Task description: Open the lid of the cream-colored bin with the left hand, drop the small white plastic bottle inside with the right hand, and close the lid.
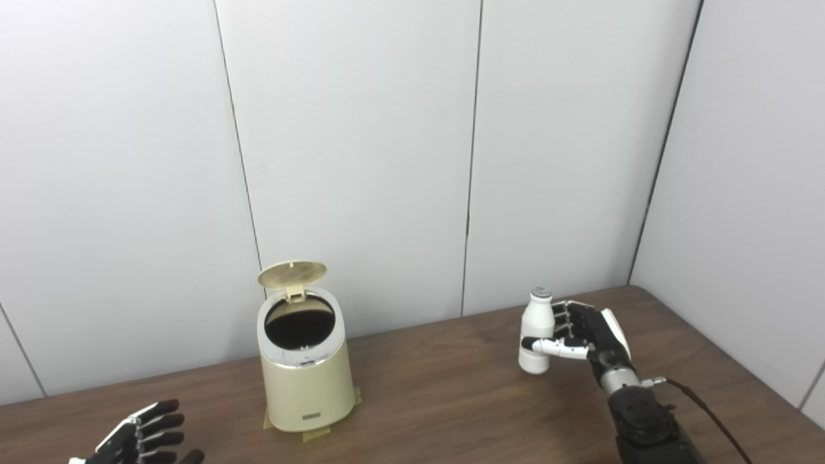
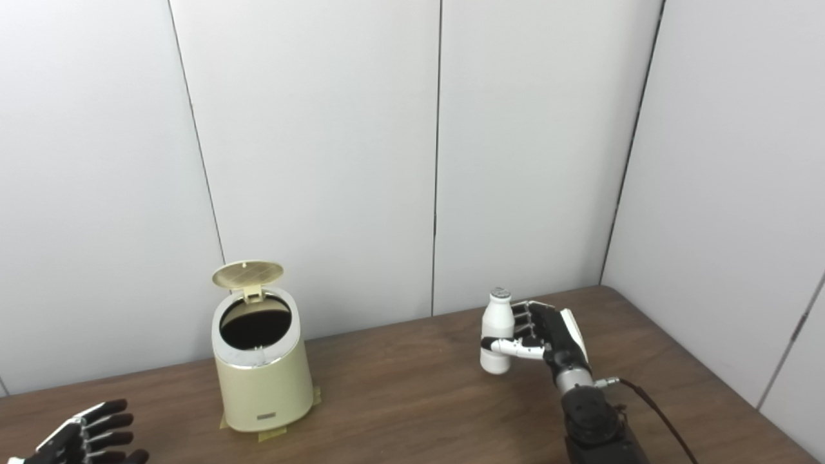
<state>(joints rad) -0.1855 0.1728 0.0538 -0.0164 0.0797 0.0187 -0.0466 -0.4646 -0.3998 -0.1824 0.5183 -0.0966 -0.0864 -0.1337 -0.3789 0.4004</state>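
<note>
The cream-colored bin (image 1: 308, 386) stands on the brown table, left of centre. Its round lid (image 1: 292, 273) is tipped up at the back, and the dark opening (image 1: 300, 321) shows. My right hand (image 1: 590, 338) is shut on the small white plastic bottle (image 1: 536, 330), holding it upright at the right of the table, well apart from the bin. My left hand (image 1: 143, 438) is open and empty at the bottom left, low near the table's front edge and clear of the bin.
Tape tabs (image 1: 316, 435) hold the bin's base to the table (image 1: 438, 399). White wall panels stand close behind and to the right. A dark cable (image 1: 706, 412) runs from my right wrist.
</note>
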